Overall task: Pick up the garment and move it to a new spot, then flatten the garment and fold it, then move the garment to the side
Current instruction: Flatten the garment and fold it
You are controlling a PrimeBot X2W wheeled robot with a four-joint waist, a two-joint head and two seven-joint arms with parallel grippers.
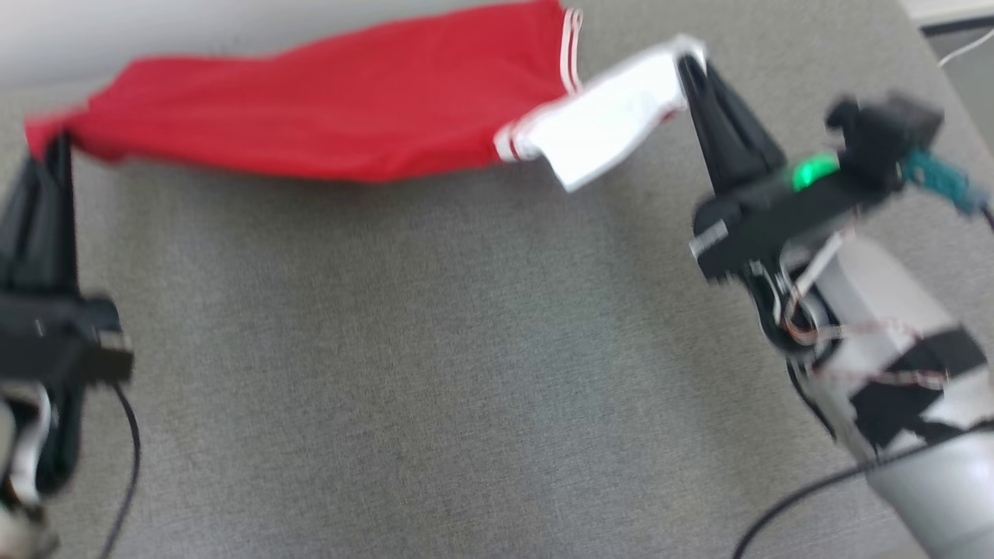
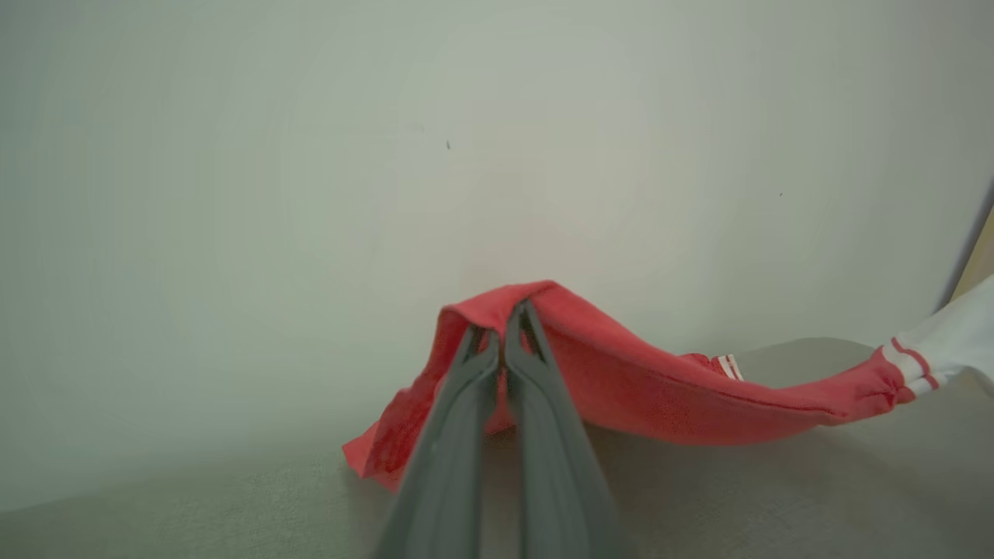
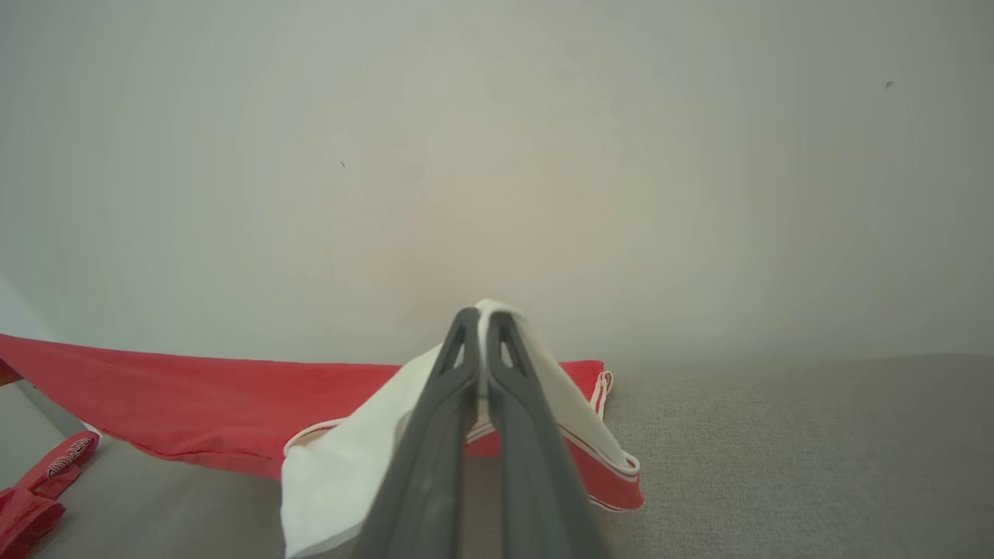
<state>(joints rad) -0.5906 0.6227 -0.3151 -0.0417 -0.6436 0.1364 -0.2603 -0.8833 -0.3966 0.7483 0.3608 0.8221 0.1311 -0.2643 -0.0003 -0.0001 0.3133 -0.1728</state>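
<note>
A red garment (image 1: 334, 109) with white striped trim and a white part (image 1: 613, 116) hangs stretched between my two grippers above the grey table. My left gripper (image 1: 54, 144) is shut on its red left end at the far left of the head view; the left wrist view shows the red cloth (image 2: 660, 388) draped over the closed fingertips (image 2: 528, 326). My right gripper (image 1: 687, 66) is shut on the white end at the upper right; in the right wrist view the white cloth (image 3: 349, 458) folds over its tips, the red body (image 3: 171, 396) trailing left.
The grey fabric table (image 1: 435, 365) spreads below the garment. A pale wall (image 2: 388, 155) rises behind the table's far edge. Cables (image 1: 808, 489) run by my right forearm. A folded red cloth with a patterned patch lies at the lower left of the right wrist view.
</note>
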